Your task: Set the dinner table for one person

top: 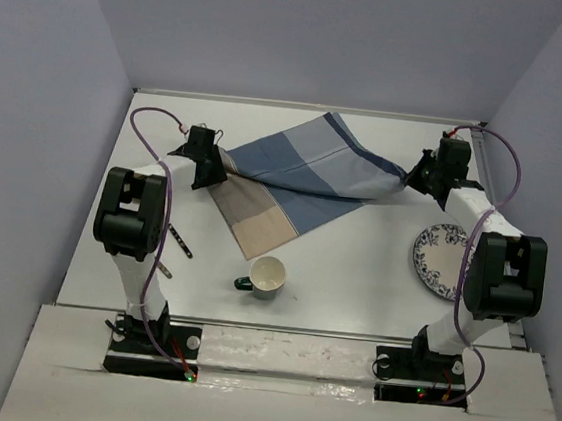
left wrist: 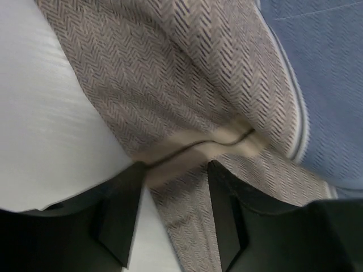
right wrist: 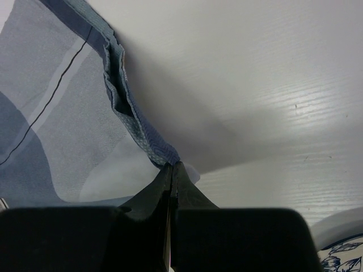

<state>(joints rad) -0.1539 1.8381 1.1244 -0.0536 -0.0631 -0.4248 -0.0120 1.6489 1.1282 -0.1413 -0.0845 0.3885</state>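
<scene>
**Top external view.** The large plain white matte rectangular worktop [top: 354, 279] spans the whole enclosure and carries every item. A blue-and-tan patchwork cloth placemat [top: 294, 187] lies skewed at the far middle. Its tan corner is at the left gripper [top: 215, 166] and its blue corner is raised at the right gripper [top: 413, 179]. A round white cup [top: 269, 276] stands nearer the arms. A round blue-patterned white plate [top: 440, 259] lies at the right, partly behind the right arm. A slim dark-handled utensil [top: 179, 241] lies beside the left arm. Count: one placemat, one cup, one plate, one utensil clearly visible, two grippers.

**Left wrist view.** The jaws stand apart. The tan herringbone corner lies loose between the fingers [left wrist: 122, 221], unpinched.

**Right wrist view.** The jaws are closed tight on the thin blue corner, which is held off the worktop.

**Hazard.** With only one corner gripped, a pull from the right would probably drag or fold the cloth rather than spread it. The thin pinch could also slip.
</scene>
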